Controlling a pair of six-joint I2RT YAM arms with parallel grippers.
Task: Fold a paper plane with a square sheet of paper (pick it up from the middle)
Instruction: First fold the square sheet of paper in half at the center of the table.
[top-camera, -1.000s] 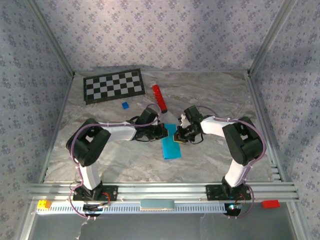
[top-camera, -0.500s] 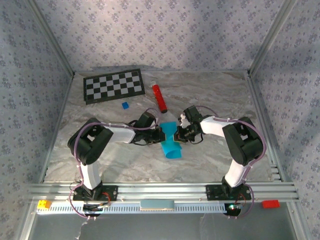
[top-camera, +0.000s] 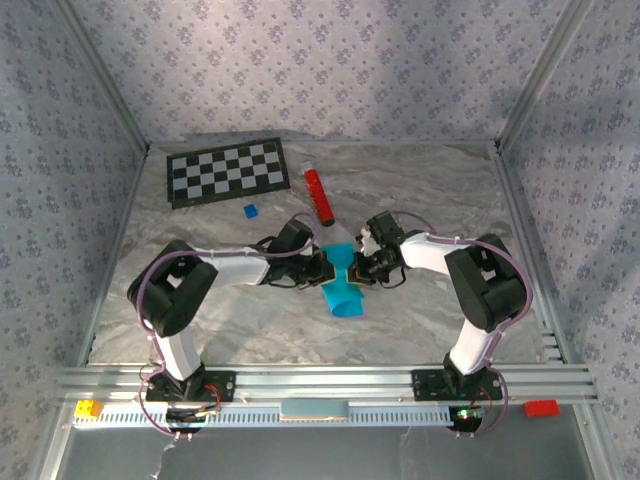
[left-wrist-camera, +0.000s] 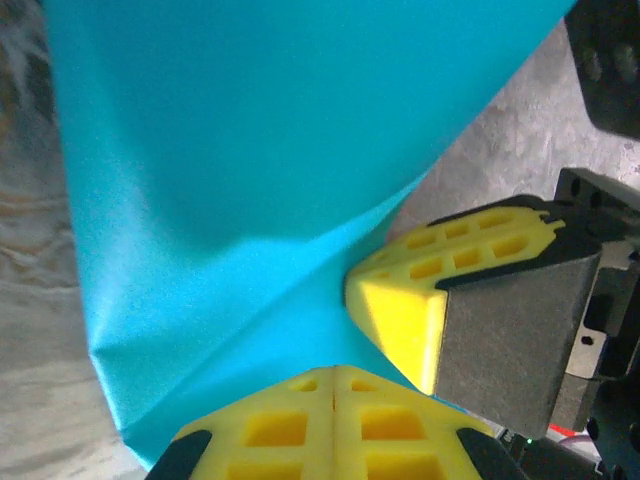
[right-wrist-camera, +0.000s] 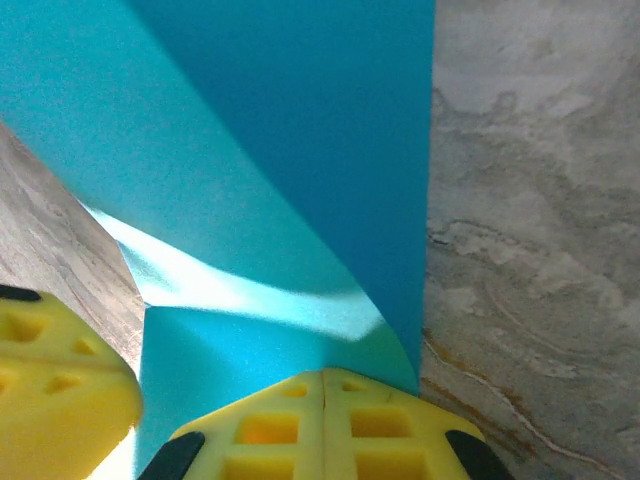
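Left fingers (left-wrist-camera: 275, 432) are pressed fully together on the sheet of paper (top-camera: 343, 296), coming in from its left side. Right fingers (right-wrist-camera: 270, 432) are closed on it the same way from the right, tips of the two pairs just beside each other.

Table (top-camera: 430, 320): grey marbled top, sheet is mid-table between the two arms.

Sheet: held near its middle, rest bows into a loose curl toward the near side. Can't tell if the low end rests on the table.

Diagonal crease runs into the left pinch, soft buckle near the right.

Handling, my read:
- Very light, thin, floppy. Sags wherever unsupported and creases for good if squeezed.
- Smooth, so likely slips from a shallow pinch.
- Pulling the grips apart risks a tear.
- Best hold: pads well onto the paper near the middle fold line, rest laid flat.
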